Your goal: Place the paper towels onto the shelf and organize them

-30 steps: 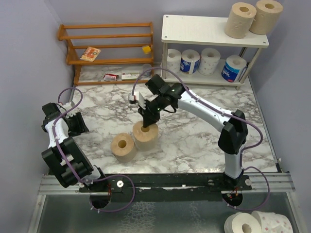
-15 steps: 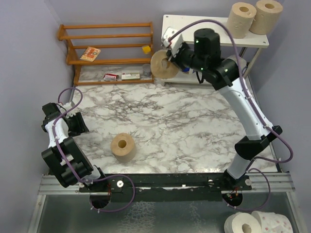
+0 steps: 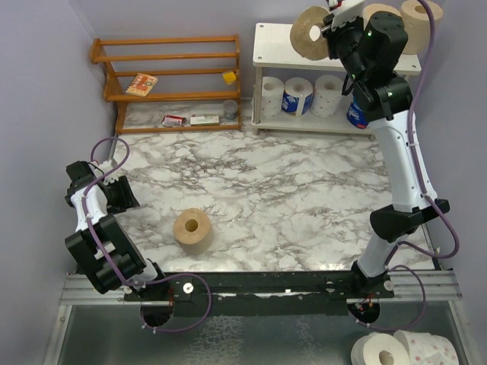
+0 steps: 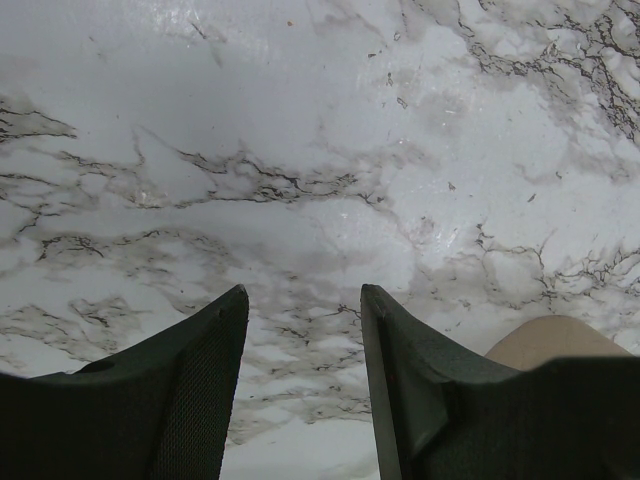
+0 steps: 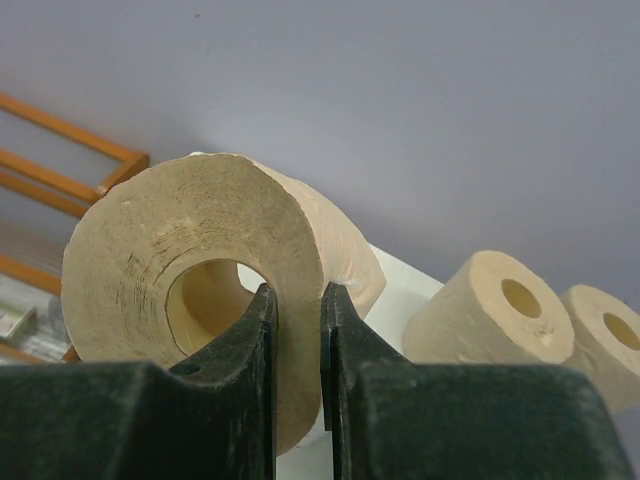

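- Jaws of my left gripper (image 4: pixel 304 300) stand apart, empty, parked near left.
- One tan roll (image 3: pixel 193 230) waits on the table (image 3: pixel 304 198).
- Far right, my right gripper (image 5: pixel 297 300) clamps a second roll (image 5: pixel 130 250) by its core wall, above the shelf (image 3: pixel 281 46) for placing.

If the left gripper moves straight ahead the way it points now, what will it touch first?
Probably the bare marble tabletop: the left gripper faces it, jaws open, nothing between. The tan roll sits off to one side, apparently outside that line, though depth is unclear.

Jaws pinch wall of tan roll (image 5: pixel 120 245)
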Robot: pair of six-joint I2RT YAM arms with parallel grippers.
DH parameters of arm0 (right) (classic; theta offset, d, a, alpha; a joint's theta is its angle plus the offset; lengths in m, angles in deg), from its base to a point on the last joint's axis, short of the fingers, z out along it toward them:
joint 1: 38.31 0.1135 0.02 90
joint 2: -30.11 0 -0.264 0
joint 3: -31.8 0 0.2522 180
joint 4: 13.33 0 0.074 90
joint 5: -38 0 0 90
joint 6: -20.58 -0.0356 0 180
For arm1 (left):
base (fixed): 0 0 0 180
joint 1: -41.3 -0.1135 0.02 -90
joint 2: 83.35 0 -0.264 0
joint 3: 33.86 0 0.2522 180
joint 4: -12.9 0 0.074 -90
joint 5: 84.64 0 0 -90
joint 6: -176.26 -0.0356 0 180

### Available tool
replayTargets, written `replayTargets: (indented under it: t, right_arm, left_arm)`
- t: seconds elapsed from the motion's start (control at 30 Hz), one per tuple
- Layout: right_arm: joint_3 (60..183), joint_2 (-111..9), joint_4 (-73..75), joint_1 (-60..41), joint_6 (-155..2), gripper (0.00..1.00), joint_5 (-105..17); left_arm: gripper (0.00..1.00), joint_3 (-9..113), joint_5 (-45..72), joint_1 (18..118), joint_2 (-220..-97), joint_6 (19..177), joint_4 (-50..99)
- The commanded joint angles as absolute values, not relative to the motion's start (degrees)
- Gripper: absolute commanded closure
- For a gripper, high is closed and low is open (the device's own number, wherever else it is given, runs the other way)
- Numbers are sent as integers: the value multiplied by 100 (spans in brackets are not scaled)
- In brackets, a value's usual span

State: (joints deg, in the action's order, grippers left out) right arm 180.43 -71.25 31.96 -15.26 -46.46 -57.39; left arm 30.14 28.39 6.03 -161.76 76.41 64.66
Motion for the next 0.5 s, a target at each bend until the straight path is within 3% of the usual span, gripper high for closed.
replayTargets:
  t: [0.0, 0.47]
  right_arm:
    - [18058, -7144, 2027, -1734, -5169, 99, -6383]
    - [17666, -7529, 1868, -2731, -7205, 99, -5538]
  left_arm:
    - [49, 3150, 2983, 552, -16159, 7577, 6464]
    - [49, 3161, 3016, 544, -16237, 7572, 6463]
